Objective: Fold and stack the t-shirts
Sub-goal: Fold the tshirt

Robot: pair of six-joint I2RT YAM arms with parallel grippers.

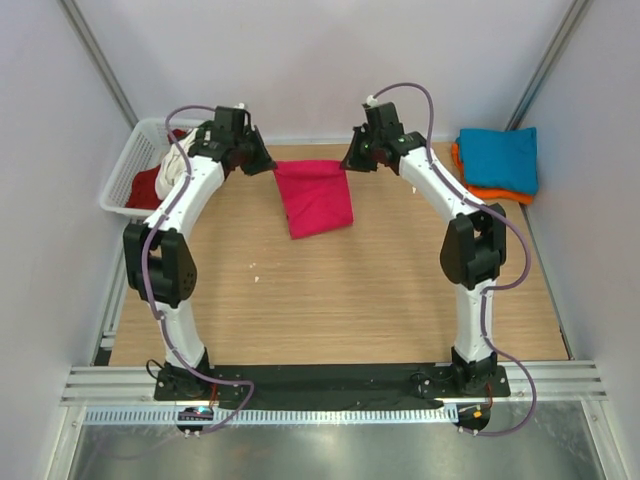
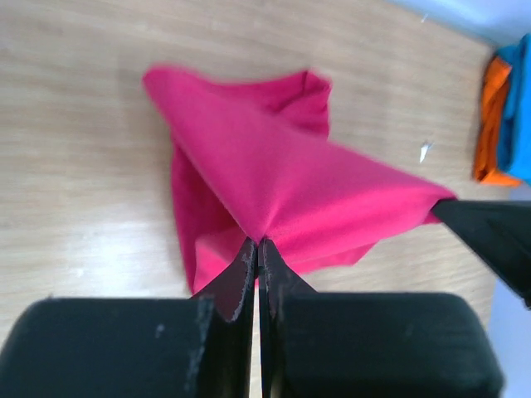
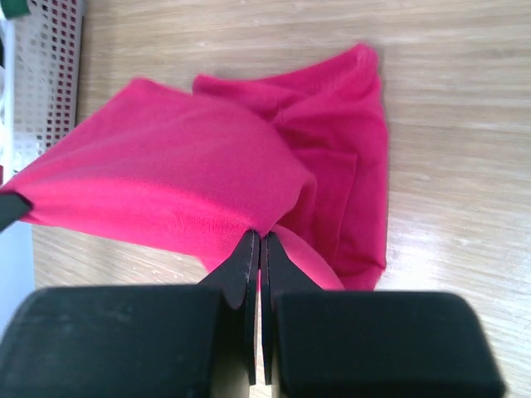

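Note:
A magenta-pink t-shirt (image 1: 315, 197) hangs stretched between my two grippers at the far middle of the table, its lower part trailing onto the wood. My left gripper (image 1: 268, 166) is shut on its left top corner; the left wrist view has the cloth (image 2: 290, 182) pinched at the fingertips (image 2: 259, 242). My right gripper (image 1: 350, 160) is shut on the right top corner, and in the right wrist view the cloth (image 3: 191, 182) fans out from the fingertips (image 3: 260, 235). A teal-blue t-shirt (image 1: 500, 157) lies folded on an orange one (image 1: 478, 188) at the far right.
A white lattice basket (image 1: 135, 165) stands at the far left with dark red cloth (image 1: 148, 186) and white cloth (image 1: 178, 165) in it. Bare wood table (image 1: 340, 300) stretches toward the arm bases. Walls close in on three sides.

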